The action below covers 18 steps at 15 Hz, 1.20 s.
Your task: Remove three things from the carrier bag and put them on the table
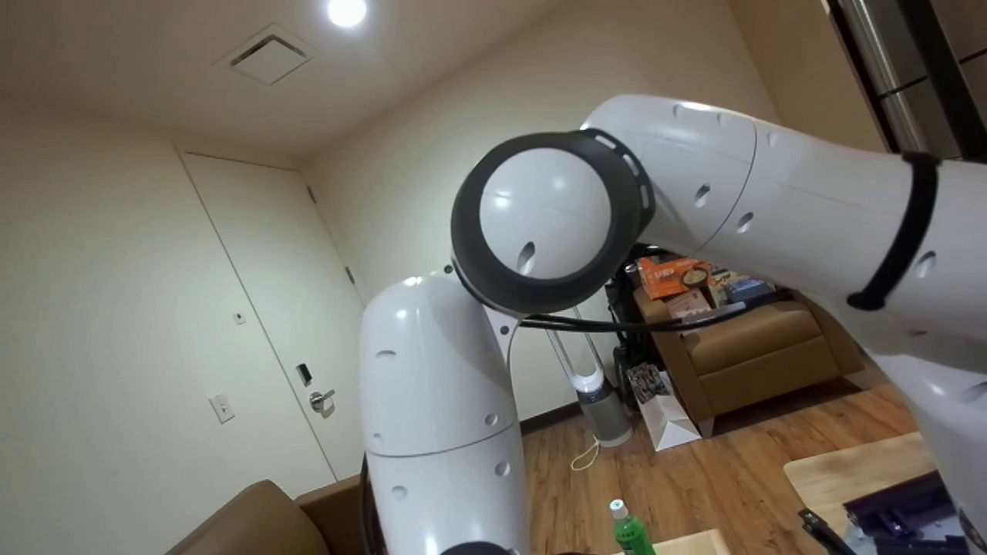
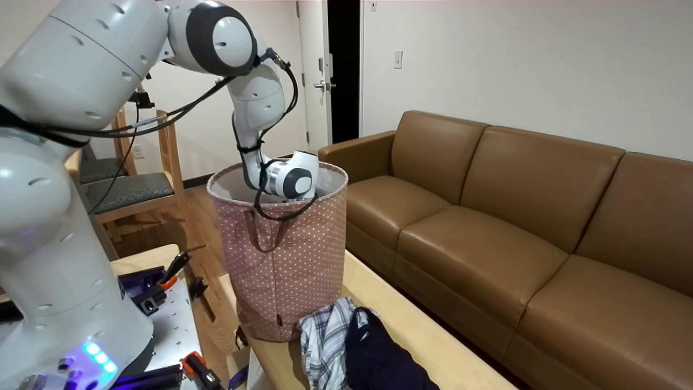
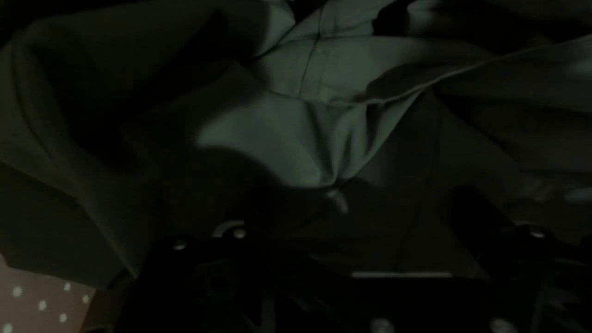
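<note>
In the wrist view the gripper is standing with its jaws wide apart, and grey-green cloth is lying in loose folds just ahead of them; deep shadow is hiding whether they are touching it. Around the gripper a dotted pink bag is standing upright on a pale wooden table, its wall concealing the gripper in an exterior view, while the white arm is hanging in through the open mouth. Just beside the bag's foot a plaid garment is lying crumpled on the table, and a dark navy garment is lying next to it, the two touching. Beyond the table a brown sofa is stretching along the wall. Farther back, wooden chairs with dark seats are standing past the bag, and a white door is standing ajar, a black gap showing beside it. In an exterior view, past the arm, a brown armchair is bearing an orange package, and a white paper bag and a grey fan are standing on the wood floor beside it.
</note>
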Tool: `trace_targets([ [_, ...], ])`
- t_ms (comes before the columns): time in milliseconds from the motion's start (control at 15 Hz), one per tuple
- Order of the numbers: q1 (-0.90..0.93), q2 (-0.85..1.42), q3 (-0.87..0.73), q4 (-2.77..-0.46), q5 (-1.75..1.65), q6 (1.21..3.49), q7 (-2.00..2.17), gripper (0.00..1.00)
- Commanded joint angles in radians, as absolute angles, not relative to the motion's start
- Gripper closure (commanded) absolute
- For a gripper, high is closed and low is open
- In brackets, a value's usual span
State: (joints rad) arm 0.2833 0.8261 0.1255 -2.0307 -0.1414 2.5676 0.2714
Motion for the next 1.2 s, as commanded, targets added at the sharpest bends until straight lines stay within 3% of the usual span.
trace_targets([
  [0,0.274,0.884,0.127,-1.978,-0.117,2.595,0.184,0.00],
  [667,0.264,0.892,0.139,-1.956,-0.074,2.529,0.166,0.00],
  [1133,0.224,1.015,0.157,-1.862,-0.028,2.420,0.112,0.00],
])
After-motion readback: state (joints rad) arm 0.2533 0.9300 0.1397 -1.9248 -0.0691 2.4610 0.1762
